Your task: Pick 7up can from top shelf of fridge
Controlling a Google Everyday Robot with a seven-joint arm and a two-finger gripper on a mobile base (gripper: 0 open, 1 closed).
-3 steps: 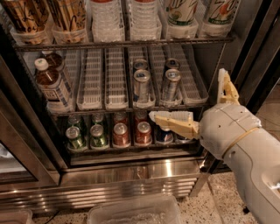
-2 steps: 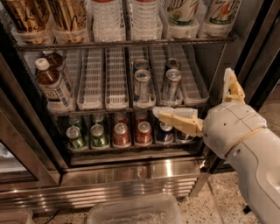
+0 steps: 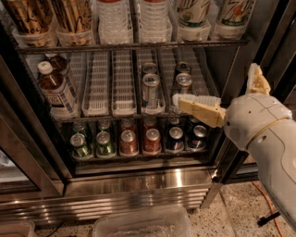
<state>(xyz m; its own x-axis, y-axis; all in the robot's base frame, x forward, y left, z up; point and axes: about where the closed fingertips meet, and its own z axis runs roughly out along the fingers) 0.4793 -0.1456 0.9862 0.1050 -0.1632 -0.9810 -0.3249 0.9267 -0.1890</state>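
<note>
- Since a second ago the gripper (image 3: 216, 84) has drifted up and toward 3 o'clock. Its lower finger's tip was level with the bottom rack's can tops and is now level with the middle rack's front cans. The shelves and their stock have not shifted.
- The gripper sits at 3 o'clock in the view, outside the fridge (image 3: 32, 134), and is empty. Its jaws are spread wide: one tan finger points toward 9 o'clock and the other toward 12.
- The lower finger crosses in front of a silver-blue can (image 3: 183, 82) on the middle rack. It looks clear of it, though contact cannot be ruled out from this angle.
- The 7up can (image 3: 193, 11) stands at roughly 1 o'clock in the view and 11 o'clock from the gripper, well apart from it.
- Its body is white-silver with green lettering and a touch of red, and it stands upright in a clear plastic tray. The lid is cut off by the picture's top edge.
- A twin can (image 3: 236, 11) stands just beside it at 3 o'clock.
- The top shelf (image 3: 138, 46) is a dark wire rack. It also holds clear bottles (image 3: 113, 18) at 12 o'clock and brown patterned cans (image 3: 27, 14) at 11.
</note>
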